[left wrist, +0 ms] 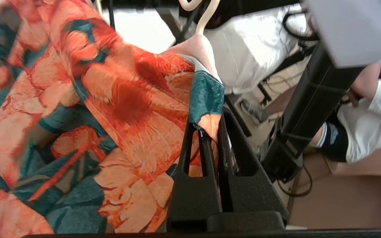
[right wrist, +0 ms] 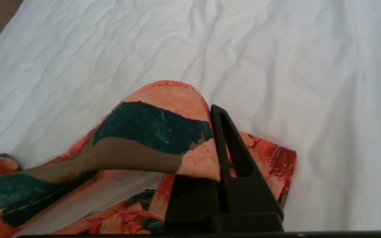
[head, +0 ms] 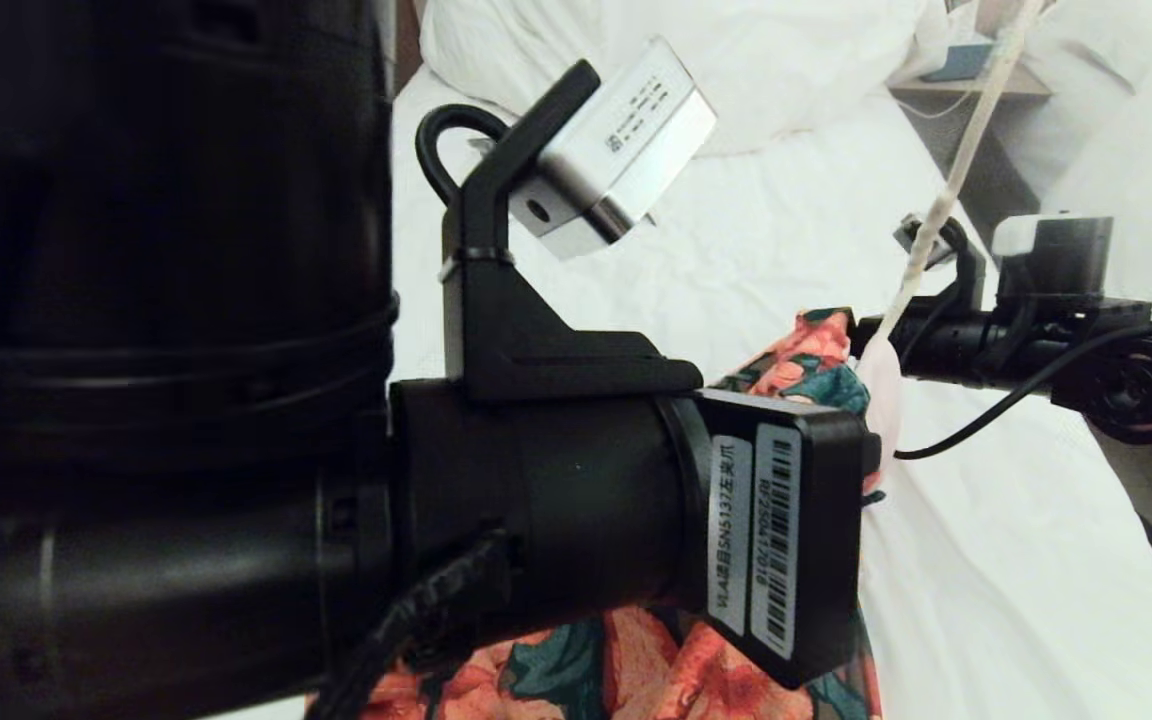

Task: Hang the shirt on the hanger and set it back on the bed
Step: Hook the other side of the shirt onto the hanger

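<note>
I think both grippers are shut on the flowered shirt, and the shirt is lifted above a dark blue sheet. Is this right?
Not fully. Both the left gripper and the right gripper are shut on the shirt, but the sheet of the bed under it is white, not dark blue. The right wrist view shows this plainly.

left arm (head: 536,480): black, barcode labels | wrist camera (head: 616,150): silver box | black cable (head: 1016,400)

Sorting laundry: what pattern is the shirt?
Coral-orange flowers on dark green; the shirt shows best in the left wrist view.
</note>
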